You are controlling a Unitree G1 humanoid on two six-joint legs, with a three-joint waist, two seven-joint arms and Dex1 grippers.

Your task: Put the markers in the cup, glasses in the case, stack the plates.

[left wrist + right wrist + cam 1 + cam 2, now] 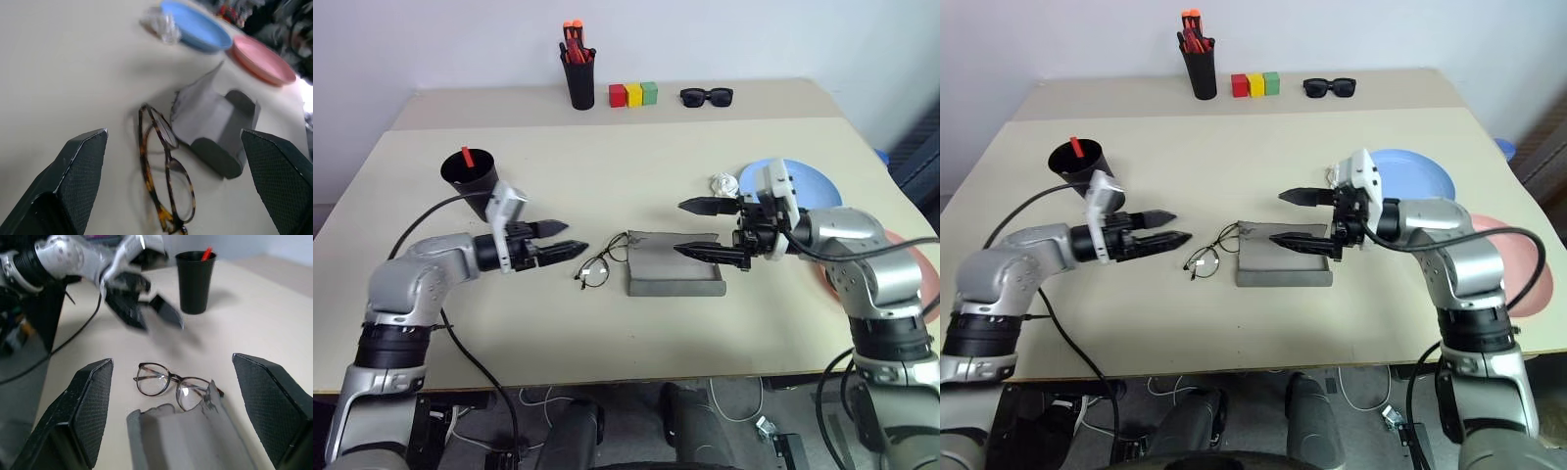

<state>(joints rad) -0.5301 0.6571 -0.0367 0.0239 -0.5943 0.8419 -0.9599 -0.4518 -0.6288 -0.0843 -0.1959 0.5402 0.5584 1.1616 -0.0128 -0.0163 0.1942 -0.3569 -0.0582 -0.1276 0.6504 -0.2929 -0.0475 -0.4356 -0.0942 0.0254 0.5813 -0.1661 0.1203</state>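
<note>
The black cup (470,174) stands at the left with a red-topped marker (467,157) upright inside it. Thin tortoiseshell-framed glasses (597,266) lie on the table, touching the left corner of the grey case (674,264), whose flap is raised at that side. My left gripper (576,236) hovers open just left of the glasses, pointing at them, with nothing in it. Above the case my right gripper (679,228) is open and empty, pointing left. The blue plate (808,181) and the pink plate (1520,266) lie side by side at the right, partly hidden by my right arm.
At the back stand a black pen pot (579,80) of orange-capped markers, three coloured blocks (633,94) and dark sunglasses (706,96). A crumpled white scrap (724,183) lies by the blue plate. A black cable trails from my left arm.
</note>
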